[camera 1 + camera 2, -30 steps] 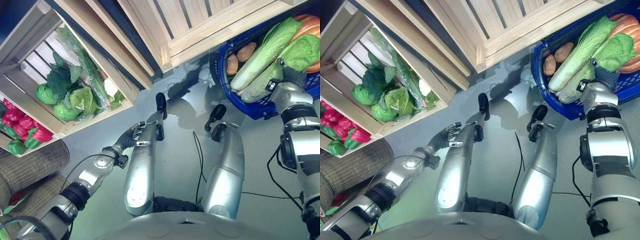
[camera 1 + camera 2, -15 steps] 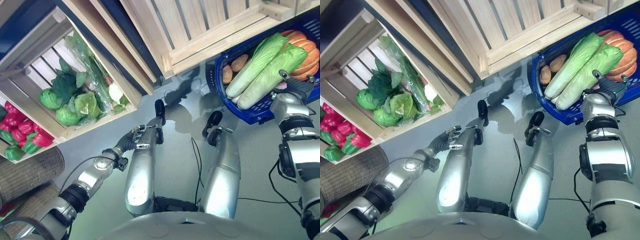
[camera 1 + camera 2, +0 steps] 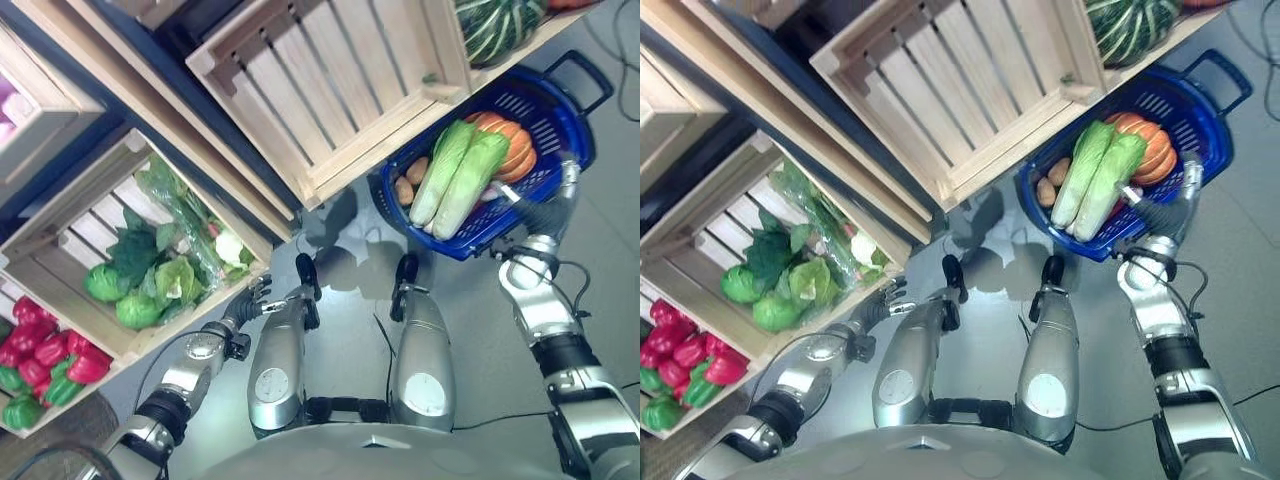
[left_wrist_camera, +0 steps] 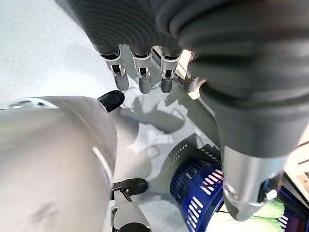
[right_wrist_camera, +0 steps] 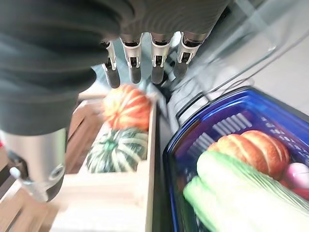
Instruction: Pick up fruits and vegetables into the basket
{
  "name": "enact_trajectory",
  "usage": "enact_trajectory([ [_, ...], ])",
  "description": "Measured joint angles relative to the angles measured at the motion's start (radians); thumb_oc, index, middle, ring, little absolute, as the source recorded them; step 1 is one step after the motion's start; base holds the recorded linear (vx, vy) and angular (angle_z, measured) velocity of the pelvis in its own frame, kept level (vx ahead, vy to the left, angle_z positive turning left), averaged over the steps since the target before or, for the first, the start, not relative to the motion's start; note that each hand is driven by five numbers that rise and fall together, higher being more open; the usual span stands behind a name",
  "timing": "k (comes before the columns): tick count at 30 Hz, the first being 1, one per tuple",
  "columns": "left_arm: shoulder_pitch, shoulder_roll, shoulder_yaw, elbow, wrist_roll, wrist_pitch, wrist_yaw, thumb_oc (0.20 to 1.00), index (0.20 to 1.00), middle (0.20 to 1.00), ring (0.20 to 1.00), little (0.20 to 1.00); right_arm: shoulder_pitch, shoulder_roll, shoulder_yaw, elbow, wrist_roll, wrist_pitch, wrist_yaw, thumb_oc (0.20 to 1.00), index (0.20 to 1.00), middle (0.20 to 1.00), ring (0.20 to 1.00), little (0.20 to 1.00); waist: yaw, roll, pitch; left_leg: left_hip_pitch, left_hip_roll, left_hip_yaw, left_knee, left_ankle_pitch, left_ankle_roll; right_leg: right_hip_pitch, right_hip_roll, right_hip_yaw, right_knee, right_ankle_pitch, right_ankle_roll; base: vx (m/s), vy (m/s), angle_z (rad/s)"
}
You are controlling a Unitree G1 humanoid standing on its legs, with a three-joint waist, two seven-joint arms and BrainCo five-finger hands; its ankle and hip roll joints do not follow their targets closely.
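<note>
Basket (image 3: pixel 545 110) now clear of right hand (image 3: pixel 548 212)

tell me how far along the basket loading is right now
Done: the blue basket already holds two napa cabbages, an orange pumpkin and potatoes. In hand: nothing; the right hand is open at the basket's rim, the left hand open and low. Left: leafy greens and red peppers sit in crates.

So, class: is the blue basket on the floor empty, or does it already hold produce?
Not empty. The blue basket holds two pale green cabbages, an orange pumpkin and potatoes; part of its mesh bottom is bare.
</note>
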Motion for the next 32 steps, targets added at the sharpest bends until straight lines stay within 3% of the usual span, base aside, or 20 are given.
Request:
enact_trajectory([
  [6,0.099,-0.014,0.091,0.136,0.031,-0.018,-0.039,1.0,1.0,1.0,1.0,1.0,0.13,0.087,0.074,0.058,-0.009,0.056,0.211,1.0,1.0,1.0,1.0,1.0,0.006,-0.094,-0.214,0.129,0.011,0.001,-0.103,0.017,-0.021,0.14,0.037,-0.028,-0.119,0.015,0.002,0.14,0.032,0.0],
  [11,0.095,-0.052,0.179,0.237,0.011,-0.022,-0.053,1.0,1.0,1.0,1.0,1.0,0.168,0.192,0.123,0.24,0.04,0.173,0.402,1.0,1.0,1.0,1.0,1.0,0.023,-0.137,-0.313,0.207,0.001,-0.003,-0.155,0.017,-0.025,0.24,0.048,-0.051,-0.192,0.024,0.015,0.06,0.025,0.1],
  [13,0.099,-0.071,0.187,0.265,0.011,-0.023,-0.055,1.0,1.0,1.0,1.0,1.0,0.177,0.222,0.137,0.334,0.073,0.212,0.464,1.0,1.0,1.0,1.0,1.0,0.034,-0.135,-0.35,0.217,-0.003,-0.004,-0.171,0.018,-0.024,0.251,0.048,-0.053,-0.209,0.027,0.022,0.01,0.023,0.07],
  [17,0.101,-0.095,0.186,0.349,0.012,-0.012,-0.058,1.0,1.0,1.0,1.0,1.0,0.191,0.292,0.176,0.503,0.068,0.227,0.536,1.0,1.0,1.0,1.0,1.0,0.035,-0.127,-0.395,0.243,-0.005,-0.008,-0.188,0.017,-0.023,0.293,0.049,-0.063,-0.252,0.039,0.028,0.01,0.041,0.03],
  [23,0.102,-0.137,0.183,0.443,0.02,0.011,-0.085,1.0,1.0,1.0,1.0,1.0,0.202,0.326,0.185,0.654,0.111,0.275,0.577,1.0,1.0,1.0,1.0,1.0,0.033,-0.109,-0.45,0.272,-0.006,-0.01,-0.218,0.021,-0.025,0.318,0.052,-0.071,-0.282,0.044,0.028,-0.02,0.066,0.02],
  [32,0.1,-0.156,0.184,0.484,0.011,0.061,-0.123,1.0,1.0,1.0,1.0,1.0,0.231,0.319,0.13,0.747,0.197,0.357,0.722,1.0,1.0,1.0,1.0,1.0,0.029,-0.08,-0.478,0.304,-0.011,-0.001,-0.239,0.023,-0.028,0.352,0.054,-0.077,-0.312,0.052,0.032,-0.01,0.032,-0.01],
])
